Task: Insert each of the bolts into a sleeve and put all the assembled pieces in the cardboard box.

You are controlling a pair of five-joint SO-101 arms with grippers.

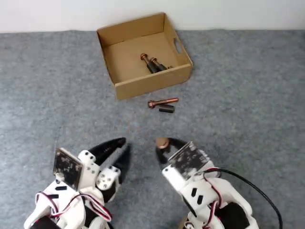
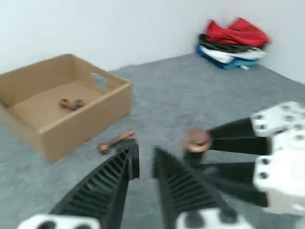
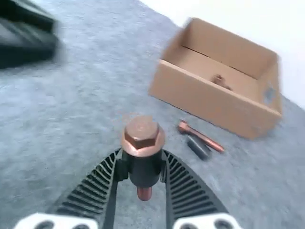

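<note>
Ribbed jaws around coppery, perhaps-sleeved bolt (image 3: 142, 136)

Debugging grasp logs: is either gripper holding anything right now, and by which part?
Right gripper holds a bolt fitted in its black sleeve, clamped on the sleeve. Left gripper holds nothing.

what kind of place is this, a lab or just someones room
Probably an ordinary room rather than a lab: the work surface is grey carpet, it meets a plain white wall, and clothes are piled in the corner.
</note>
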